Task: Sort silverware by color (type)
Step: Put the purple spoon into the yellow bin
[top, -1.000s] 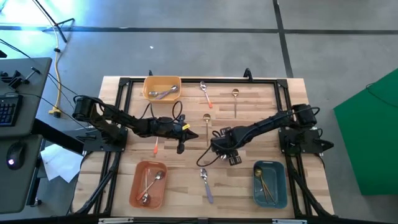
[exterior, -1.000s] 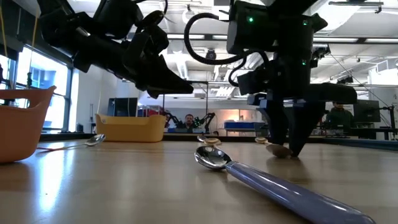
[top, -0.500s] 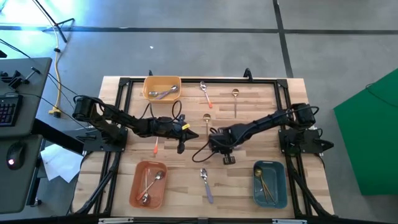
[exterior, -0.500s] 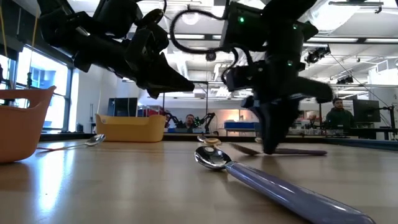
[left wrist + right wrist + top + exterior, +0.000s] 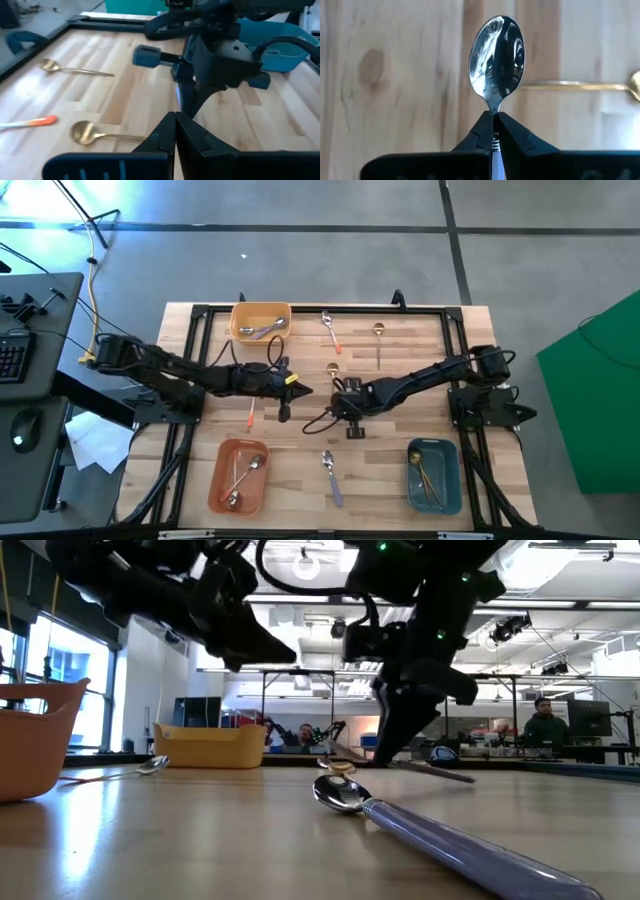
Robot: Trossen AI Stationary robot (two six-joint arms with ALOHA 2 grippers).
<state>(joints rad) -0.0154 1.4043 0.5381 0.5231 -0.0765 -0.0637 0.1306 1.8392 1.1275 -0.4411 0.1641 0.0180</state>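
Note:
My right gripper [image 5: 338, 398] [image 5: 493, 122] is shut on a spoon with a silver bowl [image 5: 496, 55] and a lavender handle [image 5: 440, 772], near the table's middle. My left gripper [image 5: 303, 390] [image 5: 175, 120] hovers shut and empty just left of it. A gold spoon [image 5: 332, 370] [image 5: 85, 132] lies flat just beyond both grippers. Another lavender-handled spoon [image 5: 331, 475] [image 5: 420, 830] lies flat near the front edge. An orange-handled spoon [image 5: 250, 415] lies under the left arm. My right gripper pinches the spoon's neck [image 5: 493, 107], just behind the bowl, between its two fingertips. The fingers come steeply from above. The spoon is tilted, its handle [image 5: 455, 777] slanting down toward the table; whether the handle end touches the wood I cannot tell.
A yellow bin [image 5: 261, 320] with spoons stands at the far left. An orange bin [image 5: 240, 475] is at the near left and a blue bin [image 5: 433, 475] with gold spoons at the near right. An orange-handled spoon [image 5: 330, 330] and a gold spoon [image 5: 378, 340] lie at the far side.
My right gripper has shut on the lavender-handled spoon's neck, shifted toward the table's far left and tipped, raising the bowl end so the spoon now slants. My left gripper has risen a little.

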